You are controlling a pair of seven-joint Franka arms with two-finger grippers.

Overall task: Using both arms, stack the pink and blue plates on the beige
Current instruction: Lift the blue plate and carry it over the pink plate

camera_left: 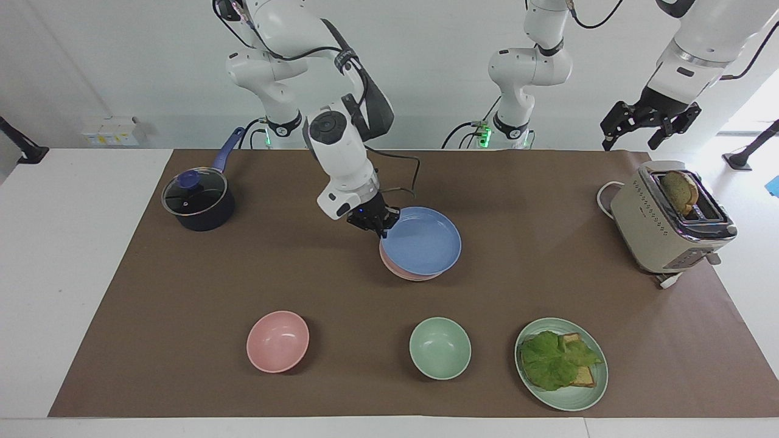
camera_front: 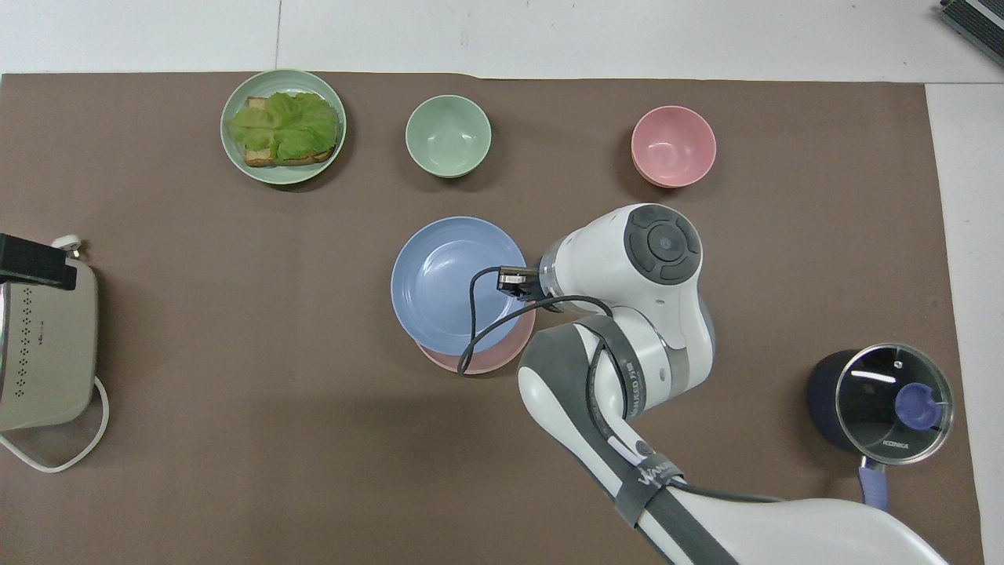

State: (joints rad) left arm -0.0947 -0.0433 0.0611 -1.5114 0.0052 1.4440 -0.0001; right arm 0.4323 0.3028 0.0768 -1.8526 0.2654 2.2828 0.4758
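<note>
My right gripper (camera_left: 382, 230) (camera_front: 511, 279) is shut on the rim of the blue plate (camera_left: 424, 241) (camera_front: 449, 281), on the side toward the right arm's end of the table. The plate hangs slightly tilted over the pink plate (camera_left: 404, 274) (camera_front: 488, 363) in the middle of the mat and covers most of it. Only a pink crescent shows under it. I cannot tell whether the two plates touch. The beige plate is hidden. My left gripper (camera_left: 630, 145) waits open, high over the table edge near the toaster.
A dark pot with a glass lid (camera_left: 198, 204) (camera_front: 880, 399) stands at the right arm's end. The toaster (camera_left: 669, 220) (camera_front: 43, 345) holding bread stands at the left arm's end. Farther from the robots are a pink bowl (camera_left: 277, 340), a green bowl (camera_left: 439, 348) and a green plate (camera_left: 578, 398) with lettuce and toast.
</note>
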